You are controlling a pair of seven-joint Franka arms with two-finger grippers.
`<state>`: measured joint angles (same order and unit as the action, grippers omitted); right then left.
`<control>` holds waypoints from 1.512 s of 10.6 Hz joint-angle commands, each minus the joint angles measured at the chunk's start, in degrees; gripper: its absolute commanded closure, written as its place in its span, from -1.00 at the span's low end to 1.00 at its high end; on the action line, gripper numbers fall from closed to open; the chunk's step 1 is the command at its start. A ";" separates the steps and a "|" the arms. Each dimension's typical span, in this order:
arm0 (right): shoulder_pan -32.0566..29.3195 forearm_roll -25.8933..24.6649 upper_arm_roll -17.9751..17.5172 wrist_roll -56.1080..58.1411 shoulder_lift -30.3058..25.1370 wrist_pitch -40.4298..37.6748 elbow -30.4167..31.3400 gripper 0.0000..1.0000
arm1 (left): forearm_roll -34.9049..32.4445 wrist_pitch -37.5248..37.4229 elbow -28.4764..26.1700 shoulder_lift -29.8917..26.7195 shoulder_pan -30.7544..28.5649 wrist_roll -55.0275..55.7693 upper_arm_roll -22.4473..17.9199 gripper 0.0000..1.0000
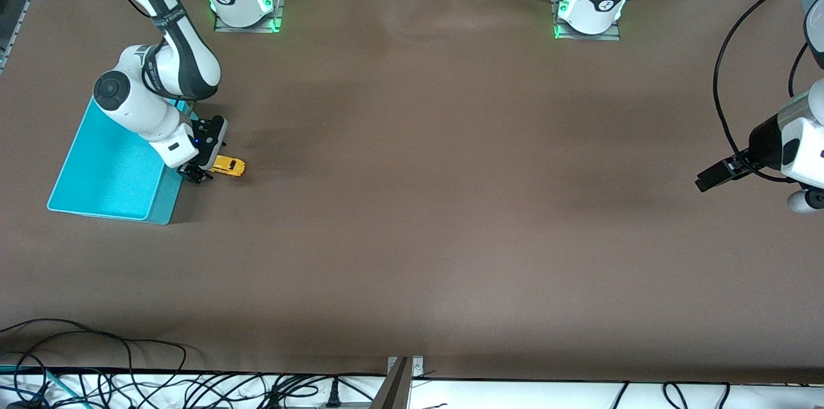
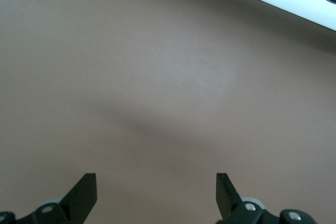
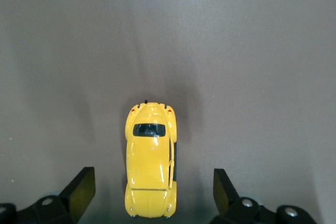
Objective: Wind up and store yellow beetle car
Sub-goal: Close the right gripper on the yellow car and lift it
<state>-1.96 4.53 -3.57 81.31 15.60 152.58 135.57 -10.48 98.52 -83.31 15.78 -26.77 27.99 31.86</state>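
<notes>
1. The yellow beetle car [image 1: 228,165] sits on its wheels on the brown table [image 1: 425,203], just beside the teal bin [image 1: 103,171], on the bin's side toward the left arm's end of the table.
2. The right gripper [image 1: 196,174] is low over the table, right at the end of the car that faces the bin, between the bin's wall and the car.
3. From the right wrist, the car [image 3: 150,161] lies lengthwise in the gap between the two dark fingers [image 3: 79,192]; they stand wide apart, one on each side, and neither touches the body.
4. Rounded yellow roof, one dark window, and a dark wheel edge along one flank: that wrist view gives the whole car from above.
5. The bin lies flat at the right arm's end of the table, with the right arm's elbow and wrist hanging over it.
6. The left gripper [image 1: 711,177] waits well apart from the bin, up over the left arm's end of the table.
7. Left wrist view: its fingers [image 2: 84,195] are spread with nothing between them, only bare brown table [image 2: 168,77] below.
</notes>
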 commanded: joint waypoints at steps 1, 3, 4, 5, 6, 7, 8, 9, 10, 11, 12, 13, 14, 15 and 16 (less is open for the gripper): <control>-0.86 0.31 -0.74 1.22 1.80 2.10 0.40 -1.00 | 1.16 -0.79 0.78 0.21 -0.39 -1.62 0.22 -1.00; -0.86 0.31 -0.74 1.22 2.50 2.29 0.49 -1.00 | 1.16 -0.79 0.78 0.21 -0.47 -1.62 0.22 -1.00; -0.86 0.39 -0.82 1.22 2.59 2.46 0.49 -1.00 | 1.16 -0.79 0.87 0.21 -0.39 -1.62 0.22 -1.00; -0.86 0.39 -0.82 1.13 2.94 2.55 0.49 -1.00 | 1.16 -0.79 0.87 0.21 -0.39 -1.62 0.22 -1.00; -0.86 0.39 -0.82 1.13 2.95 2.55 0.49 -0.82 | 1.16 -0.79 0.96 0.21 -0.39 -1.62 0.31 -1.00; -0.86 0.31 -1.08 1.30 2.69 2.46 0.49 -0.57 | 1.16 -0.79 0.96 0.12 -0.39 -1.53 0.22 -1.00; -0.86 0.31 -1.17 1.74 2.42 2.38 0.40 -0.11 | 1.16 -0.79 1.05 0.12 -0.39 -1.53 0.31 -1.00; -0.86 0.31 -1.09 1.92 2.33 2.20 0.40 0.29 | 1.16 -0.79 1.05 0.21 -0.39 -1.62 0.22 -1.00; -0.86 0.31 -1.17 2.27 2.16 2.11 0.40 0.66 | 1.16 -0.79 1.05 0.21 -0.39 -1.62 0.22 -1.00; -0.86 0.31 -1.17 2.36 2.07 1.94 0.40 0.98 | 1.16 -0.79 1.05 0.21 -0.39 -1.62 0.22 -1.00; -0.86 0.31 -1.17 2.27 1.72 1.76 0.40 1.00 | 1.16 -0.79 1.05 0.30 -0.39 -1.62 0.22 -1.00; -0.86 0.31 -1.35 2.27 1.02 0.72 0.40 1.00 | 1.16 -0.79 1.05 0.47 -0.47 -1.71 0.22 -1.00; -0.86 0.31 -2.05 2.27 -0.47 -1.30 0.23 1.00 | 1.16 -0.79 1.05 0.65 -0.47 -1.71 0.22 -1.00; -0.86 0.22 -2.49 2.27 -2.48 -4.54 -0.12 1.00 | 1.16 -0.79 1.05 0.65 -0.73 -1.71 0.22 -1.00; -0.86 0.22 -3.10 2.27 -4.42 -6.92 -0.21 1.00 | 1.16 -0.79 1.05 0.65 -0.82 -1.71 0.22 -1.00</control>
<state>-2.00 4.53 -5.26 82.46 15.82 150.12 134.91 -10.48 98.53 -83.30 16.13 -26.97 27.86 31.86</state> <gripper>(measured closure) 0.555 0.000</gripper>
